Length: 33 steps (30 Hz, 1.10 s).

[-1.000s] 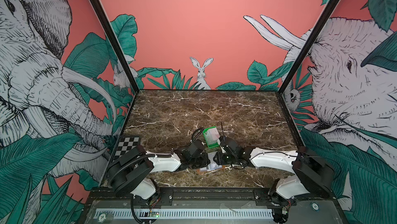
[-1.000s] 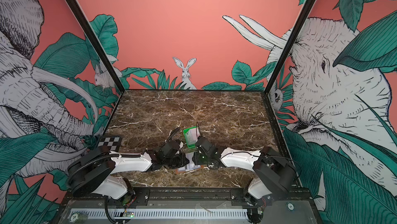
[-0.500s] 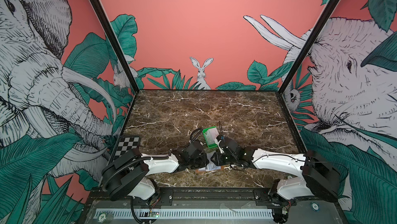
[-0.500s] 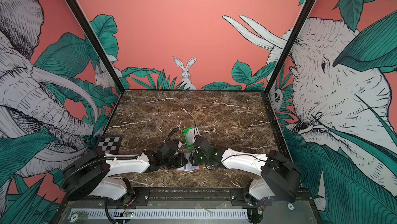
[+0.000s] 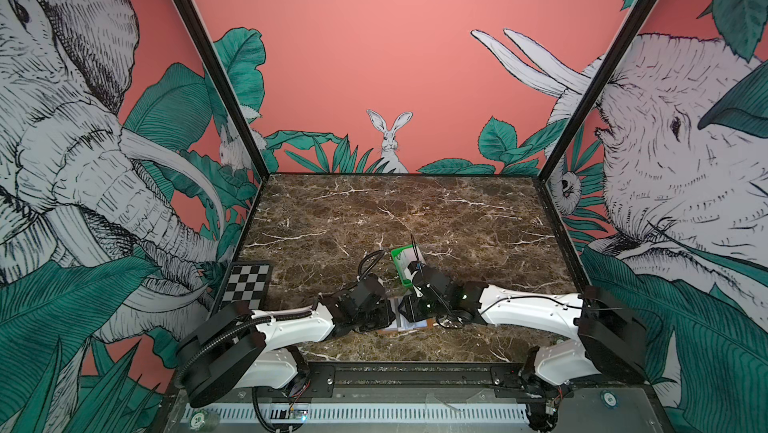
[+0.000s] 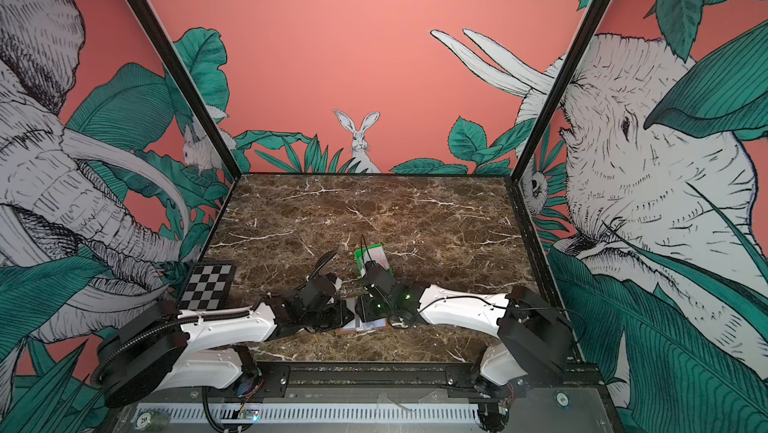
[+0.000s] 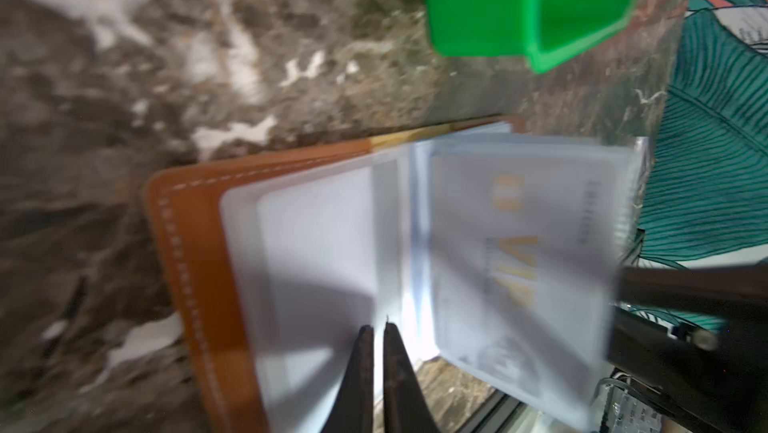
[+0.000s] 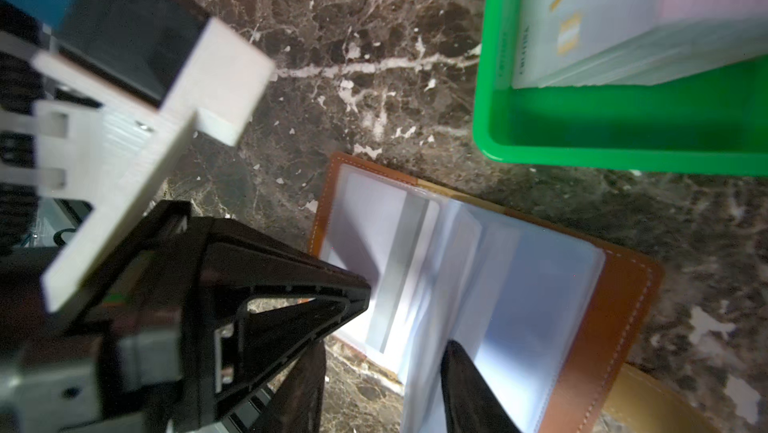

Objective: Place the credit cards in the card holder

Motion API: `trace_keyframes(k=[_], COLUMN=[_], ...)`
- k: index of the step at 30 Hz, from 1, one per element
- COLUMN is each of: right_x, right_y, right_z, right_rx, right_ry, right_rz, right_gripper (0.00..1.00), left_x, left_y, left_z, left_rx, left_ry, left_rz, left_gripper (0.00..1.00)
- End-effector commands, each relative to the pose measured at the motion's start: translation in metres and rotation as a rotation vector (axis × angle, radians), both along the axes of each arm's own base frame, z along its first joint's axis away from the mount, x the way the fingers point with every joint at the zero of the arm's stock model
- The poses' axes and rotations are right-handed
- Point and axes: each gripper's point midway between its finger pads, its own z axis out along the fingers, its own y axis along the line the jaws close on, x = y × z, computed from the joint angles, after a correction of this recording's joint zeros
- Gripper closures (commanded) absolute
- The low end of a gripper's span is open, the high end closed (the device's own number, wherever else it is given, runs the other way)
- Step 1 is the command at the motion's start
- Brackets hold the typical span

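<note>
The card holder (image 5: 409,323) (image 6: 363,326) lies open on the marble near the front edge, tan cover (image 7: 191,244) (image 8: 602,327) down and clear sleeves up. One sleeve holds a credit card with a grey stripe (image 8: 399,264). A lifted sleeve holds a card with gold print (image 7: 519,244). More credit cards (image 8: 623,15) are stacked in the green tray. My left gripper (image 7: 376,327) (image 5: 384,315) is shut, its tips over the holder's left page. My right gripper (image 8: 382,372) (image 5: 409,309) is open at the holder's near edge, one finger (image 8: 461,372) on the sleeves, the other over marble.
The green tray (image 5: 404,275) (image 6: 360,255) (image 7: 478,15) (image 8: 623,148) stands just behind the holder, close to both grippers. A checkerboard plate (image 5: 247,287) lies at the left edge. The black front rail (image 5: 415,372) runs just before the holder.
My right gripper's jaws have widened a little and it has shifted slightly left over the holder. The left gripper stays shut and has moved slightly left.
</note>
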Motion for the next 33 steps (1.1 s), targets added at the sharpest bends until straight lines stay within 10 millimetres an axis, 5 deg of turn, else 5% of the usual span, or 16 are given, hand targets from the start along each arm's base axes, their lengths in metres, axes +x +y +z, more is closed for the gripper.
trace_keyframes(k=[1,11,20,33], right_x=[-0.002,-0.007,0.004,-0.006], right_y=[0.012,0.019,-0.01,0.013], right_z=[0.005,0.0,-0.008,-0.015], right_rx=[0.012,0.003,-0.136,-0.058], right_ry=[-0.012,0.002,-0.042,0.015], right_rz=[0.023,0.048,-0.034,0.035], right_gripper=[0.52,0.42,0.35,0.29], left_x=[0.0,0.003,0.005,0.006], left_y=[0.01,0.009,0.01,0.008], left_z=[-0.008,-0.012,-0.009,-0.009], left_rx=[-0.014,-0.059,-0.063,-0.072], left_ry=[0.018,0.037,0.031,0.033], left_rz=[0.033,0.041,0.045,0.037], left_gripper=[0.9,0.9,0.9,0.9])
